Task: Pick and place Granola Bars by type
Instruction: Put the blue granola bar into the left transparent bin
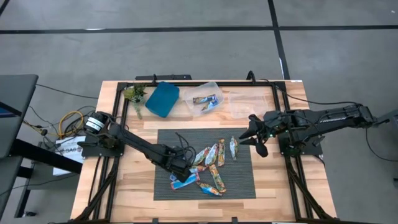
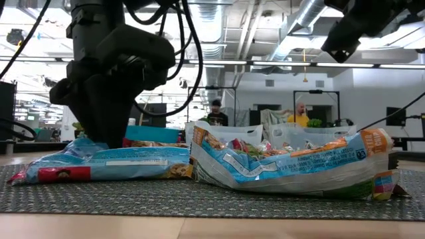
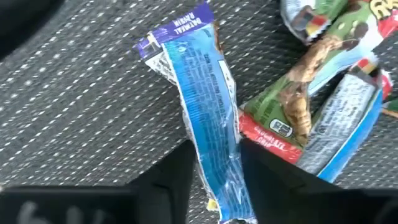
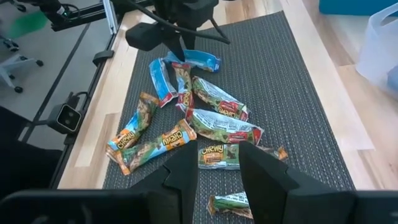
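Several granola bars (image 1: 211, 163) in blue, orange-brown and green wrappers lie scattered flat on a dark woven mat (image 1: 168, 140); the right wrist view shows the same granola bars (image 4: 186, 118). My left gripper (image 1: 185, 169) is down at the left end of the pile, closing on a blue-wrapped bar (image 3: 202, 93), with a green-wrapped bar (image 3: 292, 118) right beside it. My right gripper (image 1: 255, 140) hovers open above the mat's right edge, clear of the bars. Its fingers (image 4: 183, 171) frame the pile from a distance. My left gripper (image 3: 214, 158) is closing on the blue bar with its two fingers, one on each long edge, near one end of the wrapper (image 3: 217, 168). It comes from above, pointing down. The wrapper is crinkled and narrowed there. The bar (image 2: 99, 162) lies flat on the mat.
Along the table's far edge stand a teal bin (image 1: 163, 99), a clear bin (image 1: 208, 99) holding a couple of bars, and another clear bin (image 1: 245, 104). A small green plant-like object (image 1: 134, 93) sits at the far left. People stand in the room behind the table (image 2: 216, 114).
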You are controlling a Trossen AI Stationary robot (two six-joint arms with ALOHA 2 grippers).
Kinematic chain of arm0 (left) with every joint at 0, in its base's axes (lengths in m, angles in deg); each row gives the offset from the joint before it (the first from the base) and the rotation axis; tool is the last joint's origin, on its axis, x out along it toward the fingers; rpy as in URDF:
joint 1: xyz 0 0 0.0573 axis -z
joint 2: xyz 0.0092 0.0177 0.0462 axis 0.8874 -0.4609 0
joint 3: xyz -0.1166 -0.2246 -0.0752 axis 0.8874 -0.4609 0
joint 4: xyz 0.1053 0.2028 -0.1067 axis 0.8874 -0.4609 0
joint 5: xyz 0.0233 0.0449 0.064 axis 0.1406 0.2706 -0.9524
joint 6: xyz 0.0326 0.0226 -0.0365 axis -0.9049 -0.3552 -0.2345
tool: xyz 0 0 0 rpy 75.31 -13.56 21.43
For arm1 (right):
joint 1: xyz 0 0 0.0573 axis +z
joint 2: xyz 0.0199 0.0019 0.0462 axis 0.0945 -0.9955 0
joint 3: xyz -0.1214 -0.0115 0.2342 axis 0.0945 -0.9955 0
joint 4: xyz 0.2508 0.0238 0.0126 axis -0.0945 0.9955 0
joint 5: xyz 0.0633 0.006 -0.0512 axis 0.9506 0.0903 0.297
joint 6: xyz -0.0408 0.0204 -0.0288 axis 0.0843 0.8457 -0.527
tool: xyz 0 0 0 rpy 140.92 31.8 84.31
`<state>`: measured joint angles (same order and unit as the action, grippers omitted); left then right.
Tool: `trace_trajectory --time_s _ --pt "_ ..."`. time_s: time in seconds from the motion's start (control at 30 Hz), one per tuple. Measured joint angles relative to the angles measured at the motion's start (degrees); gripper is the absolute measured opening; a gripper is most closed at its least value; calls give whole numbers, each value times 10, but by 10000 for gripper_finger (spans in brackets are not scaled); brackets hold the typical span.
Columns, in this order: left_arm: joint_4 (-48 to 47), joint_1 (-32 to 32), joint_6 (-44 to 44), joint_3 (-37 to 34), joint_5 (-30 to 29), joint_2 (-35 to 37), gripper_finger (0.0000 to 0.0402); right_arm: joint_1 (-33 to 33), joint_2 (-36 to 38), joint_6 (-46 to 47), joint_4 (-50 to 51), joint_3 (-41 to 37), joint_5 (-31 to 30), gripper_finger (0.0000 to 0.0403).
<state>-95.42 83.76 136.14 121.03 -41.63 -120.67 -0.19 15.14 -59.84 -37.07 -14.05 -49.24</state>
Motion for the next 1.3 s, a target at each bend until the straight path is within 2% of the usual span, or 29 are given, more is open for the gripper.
trace_trajectory --time_s 0.23,0.37,0.43,0.63,0.77,0.87,0.97,1.2,1.3 --pt "1 -3 -2 5 1 0 11 0 0 0 1 0 0 107" --pt "-1 -17 -21 24 -10 7 8 -1 0 -1 -17 0 -6 107" --pt "-6 -30 -37 38 -34 20 6 -1 0 -11 -34 0 -24 107" --pt "-7 -98 -102 72 -137 81 2 -1 0 -40 -51 13 -128 107" --pt "7 -168 -202 95 -177 115 1 -10 0 -72 -51 36 -217 107" --pt "44 -230 -296 114 -164 120 1 -33 0 -76 -52 51 -278 107" --pt "90 -292 -378 134 -132 120 0 -65 0 -76 -51 59 -309 107" --pt "181 -416 -473 145 -107 94 0 -147 -8 -72 -44 64 -330 107" --pt "185 -447 -490 144 -67 61 0 -175 -19 -53 -32 64 -330 107"
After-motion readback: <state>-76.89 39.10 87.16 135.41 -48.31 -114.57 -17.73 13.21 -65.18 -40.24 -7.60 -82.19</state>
